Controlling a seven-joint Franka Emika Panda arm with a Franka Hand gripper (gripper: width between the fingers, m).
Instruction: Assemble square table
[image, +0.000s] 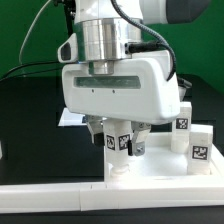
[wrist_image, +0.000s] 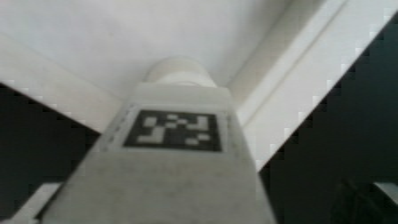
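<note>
The white square plate lies on the black table near the front. One blocky white leg with a black-and-white tag stands upright on it, in a corner socket. My gripper hangs straight over this leg, a finger on either side of its top, open and not pressing on it. In the wrist view the same leg fills the middle, running down to the plate. My gripper straddles the near end of the leg there, and its fingers hardly show.
Two more tagged white legs stand at the exterior view's right, on the plate. A long white rail runs along the front edge. A corner of a flat white sheet shows behind the gripper.
</note>
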